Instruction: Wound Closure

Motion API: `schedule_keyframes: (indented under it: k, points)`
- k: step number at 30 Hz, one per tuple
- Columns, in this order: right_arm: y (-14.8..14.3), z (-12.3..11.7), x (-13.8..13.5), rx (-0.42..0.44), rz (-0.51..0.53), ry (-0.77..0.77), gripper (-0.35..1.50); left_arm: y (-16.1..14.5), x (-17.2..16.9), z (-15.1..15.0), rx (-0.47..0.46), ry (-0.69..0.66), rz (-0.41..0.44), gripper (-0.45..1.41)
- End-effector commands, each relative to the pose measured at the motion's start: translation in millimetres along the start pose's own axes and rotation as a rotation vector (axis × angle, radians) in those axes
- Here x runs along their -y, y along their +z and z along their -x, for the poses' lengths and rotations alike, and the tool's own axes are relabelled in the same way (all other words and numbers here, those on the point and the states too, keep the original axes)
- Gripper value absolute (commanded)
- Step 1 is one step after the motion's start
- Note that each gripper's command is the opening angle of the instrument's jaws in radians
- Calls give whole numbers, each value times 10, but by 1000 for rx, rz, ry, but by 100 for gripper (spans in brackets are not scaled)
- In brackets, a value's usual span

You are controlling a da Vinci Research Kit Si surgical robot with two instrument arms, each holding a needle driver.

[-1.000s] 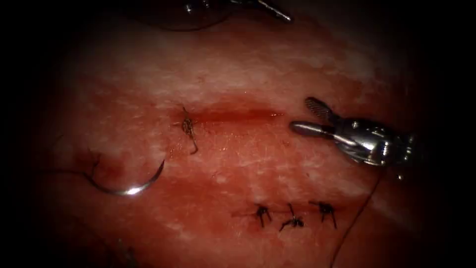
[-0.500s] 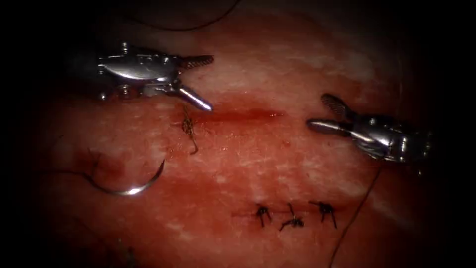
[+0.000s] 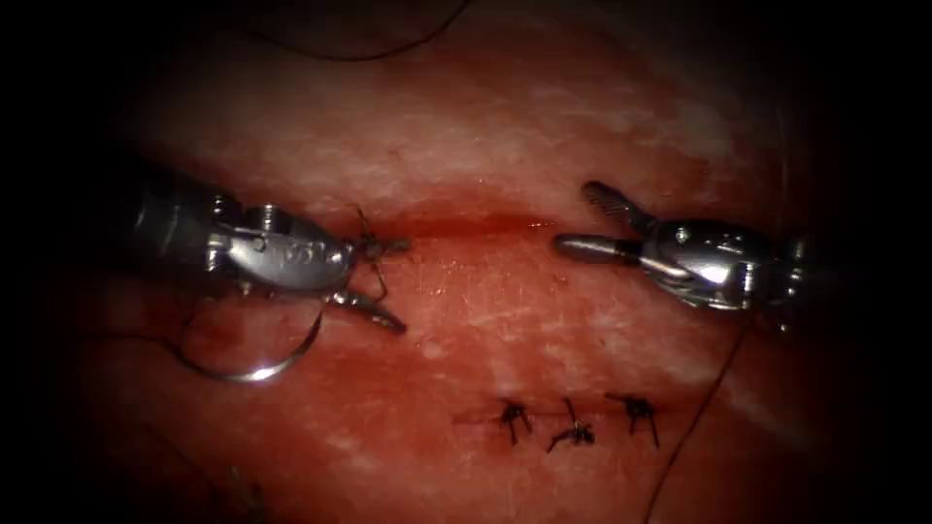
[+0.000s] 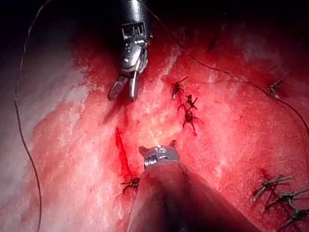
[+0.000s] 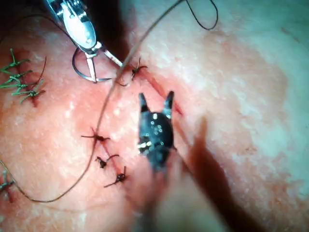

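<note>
Although the tissue [image 3: 505,126] carries one short cut [image 3: 456,223] across its middle, just a single knotted stitch [image 3: 369,247] closes that cut's left end; the remaining length lies unclosed and holds red fluid. Nearer the tissue's lower edge, a row of three finished stitches [image 3: 573,419] marks another closed line.

The left tool [image 3: 383,281] enters from the tissue's left edge, its jaws spread wide and holding nothing; one jaw lies at the knotted stitch and the other points down to the right below it. Judged from that stance, it is placed to work at the stitched end.

The right tool [image 3: 587,221] comes in from the right edge, level with the cut and just off its right end. Its jaws are likewise wide apart and empty.

The curved needle [image 3: 254,367] lies free on the tissue to the lower left of the cut, partly beneath the left tool, held by neither arm and apparently resting on the surface.

Thread [image 3: 694,427] trails down from below the right tool toward the lower edge.
</note>
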Motion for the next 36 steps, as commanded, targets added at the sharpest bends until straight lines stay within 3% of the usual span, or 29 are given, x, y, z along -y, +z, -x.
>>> schedule_keyframes:
  k: [1, 6, 13, 24, 28, 30, 36]
  points:
    - [10, 9, 8, 4, -4, -1, 101, 5, -6, 4, 7, 17, -9, 41]
    - [16, 15, 7, 7, 1, -7, 100, 5, -15, 15, 25, 101, -41, 16]
    - [27, 21, 7, 16, 7, -12, 100, 20, -15, 32, 51, 213, -90, 10]
    - [29, 22, 8, 16, 7, -14, 100, 36, -1, 54, 70, 223, -124, 10]
    - [31, 22, 8, 16, 9, -13, 100, 40, -5, 57, 62, 243, -106, -15]
    - [31, 22, 8, 16, 9, -13, 100, 40, -6, 58, 56, 249, -94, -42]
    - [32, 22, 8, 16, 10, -13, 100, 39, -7, 58, 63, 298, -83, -45]
